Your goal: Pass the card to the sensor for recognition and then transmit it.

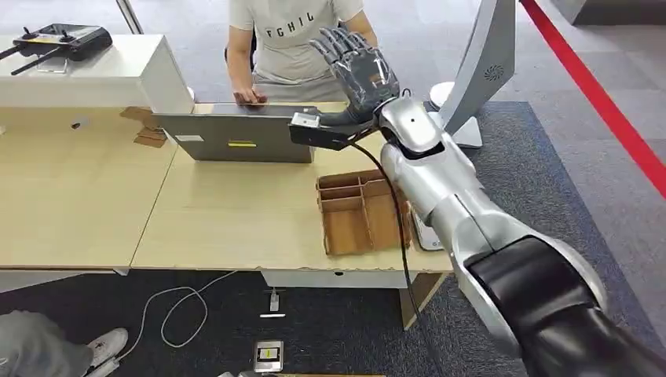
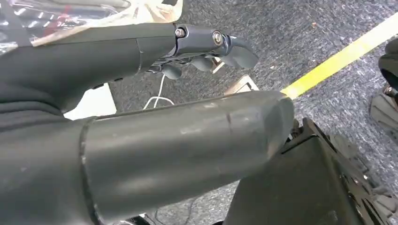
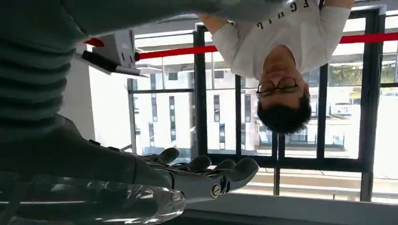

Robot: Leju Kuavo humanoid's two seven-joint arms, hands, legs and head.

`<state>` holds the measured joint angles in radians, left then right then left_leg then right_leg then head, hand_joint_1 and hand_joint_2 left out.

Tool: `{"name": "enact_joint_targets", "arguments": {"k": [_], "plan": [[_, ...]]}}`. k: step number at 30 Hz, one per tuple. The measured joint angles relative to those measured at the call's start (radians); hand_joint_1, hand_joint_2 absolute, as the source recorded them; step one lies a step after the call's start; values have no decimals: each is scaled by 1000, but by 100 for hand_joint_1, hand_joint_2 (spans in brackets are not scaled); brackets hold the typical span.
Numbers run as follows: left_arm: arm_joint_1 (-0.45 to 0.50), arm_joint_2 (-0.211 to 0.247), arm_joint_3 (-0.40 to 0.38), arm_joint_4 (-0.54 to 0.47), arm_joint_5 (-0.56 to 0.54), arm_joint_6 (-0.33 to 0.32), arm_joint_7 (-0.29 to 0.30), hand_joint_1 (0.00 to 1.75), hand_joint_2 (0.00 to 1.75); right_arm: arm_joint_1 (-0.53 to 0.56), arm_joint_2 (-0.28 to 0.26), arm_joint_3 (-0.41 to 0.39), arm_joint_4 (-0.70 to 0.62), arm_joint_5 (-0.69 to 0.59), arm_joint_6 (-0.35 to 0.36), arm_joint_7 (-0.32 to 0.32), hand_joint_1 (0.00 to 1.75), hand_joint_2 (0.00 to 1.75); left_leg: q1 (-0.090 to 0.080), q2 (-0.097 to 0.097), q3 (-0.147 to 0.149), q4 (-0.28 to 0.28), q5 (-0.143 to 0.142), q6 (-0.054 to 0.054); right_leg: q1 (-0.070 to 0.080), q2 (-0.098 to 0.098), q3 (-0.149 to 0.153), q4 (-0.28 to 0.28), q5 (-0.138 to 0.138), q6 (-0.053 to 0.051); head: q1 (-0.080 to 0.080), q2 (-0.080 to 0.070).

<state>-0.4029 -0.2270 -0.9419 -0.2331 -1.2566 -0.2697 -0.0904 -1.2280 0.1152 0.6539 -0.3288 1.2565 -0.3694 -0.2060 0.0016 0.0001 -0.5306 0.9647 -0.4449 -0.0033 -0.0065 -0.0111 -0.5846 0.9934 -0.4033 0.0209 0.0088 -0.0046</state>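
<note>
Your right hand [image 1: 361, 75] is raised over the far edge of the worktop [image 1: 236, 228], fingers pointing forward and slightly up. Its dark, jointed fingers [image 1: 339, 43] are spread and hold nothing. The right wrist view shows the same hand [image 3: 202, 176] with the fingers stretched out side by side and a little apart.

You cannot tell from these views where the card is.

The left hand [image 2: 197, 47] hangs over grey carpet. Its smooth dark thumb lies straight, but you cannot tell how the fingers under it are set.

The worktop is pale wood with a matt grain. A flat grey laptop [image 1: 243, 137], lid towards you, stands at the far edge just left of the raised hand. A person [image 1: 290, 39] in a light T-shirt sits behind it, with one hand [image 1: 250, 96] resting at the top of the lid.

Near the right edge lies a shallow brown cardboard tray [image 1: 353, 216] split into compartments. Your silver forearm crosses over its right side and hides part of a small white object [image 1: 428, 236] beside it.

A curved white stand [image 1: 479, 78] rises past the far right corner. At the far left, a black controller [image 1: 59, 39] sits on a white box [image 1: 94, 71]. A red stripe [image 1: 597, 94] runs across the carpet on the right.
</note>
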Motion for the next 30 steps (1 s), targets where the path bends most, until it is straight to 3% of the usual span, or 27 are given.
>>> {"name": "enact_joint_targets", "arguments": {"k": [6,9,13,15,20,30], "plan": [[2,0,-9,0,6,0,-5,0,0,-88,-34,0,9,110,81,-20,0,0,0,0,-1,0,0,0,0,0,-1,0,0,1,0,0],[3,1,-16,0,7,0,-5,0,0,-143,-44,-6,15,114,118,25,0,0,0,0,-1,0,0,0,0,0,-1,0,0,1,0,0],[3,3,-20,0,17,-7,-11,0,0,-194,-52,-47,16,2,169,127,0,0,0,0,-1,0,0,0,0,0,-1,0,0,1,0,0],[2,4,-22,0,21,-15,-21,0,0,-203,-53,-83,19,-61,233,108,0,0,0,1,-1,0,0,0,0,1,-1,0,0,1,0,0],[2,5,-23,0,23,-24,-27,0,0,-166,-42,-130,24,-57,329,15,0,0,0,0,-1,0,0,0,0,1,0,0,0,1,0,0],[3,18,-23,0,30,3,-27,0,0,-46,-6,-133,23,-10,358,-76,0,0,1,0,-1,0,0,0,1,1,0,0,0,0,0,0]]}}
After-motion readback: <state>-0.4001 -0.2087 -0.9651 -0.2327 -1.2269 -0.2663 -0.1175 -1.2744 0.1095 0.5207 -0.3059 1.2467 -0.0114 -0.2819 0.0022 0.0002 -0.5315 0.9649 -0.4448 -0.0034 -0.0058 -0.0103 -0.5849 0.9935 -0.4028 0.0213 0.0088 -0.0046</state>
